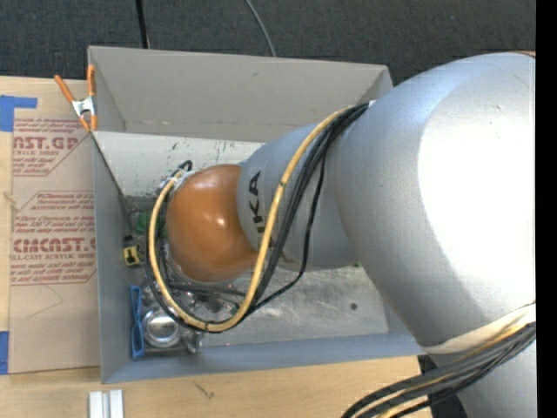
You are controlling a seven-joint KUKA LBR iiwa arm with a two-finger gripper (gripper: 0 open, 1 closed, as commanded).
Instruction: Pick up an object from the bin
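The dark body of my gripper [195, 301] shows just below the orange wrist cover, low at the bin's left end. Right beside it, at the front left corner, lies a shiny silver round thing [161, 327]. A blue flat piece [136, 319] stands along the left wall next to that. Further back along the same wall lie a small yellow and black thing [131, 252] and a small green thing [140, 223]. What lies under the gripper is hidden by the cover and the arm.
The arm and its orange cover with looped cables cover most of the bin floor. A strip of bare grey floor shows at the front right and along the back wall.
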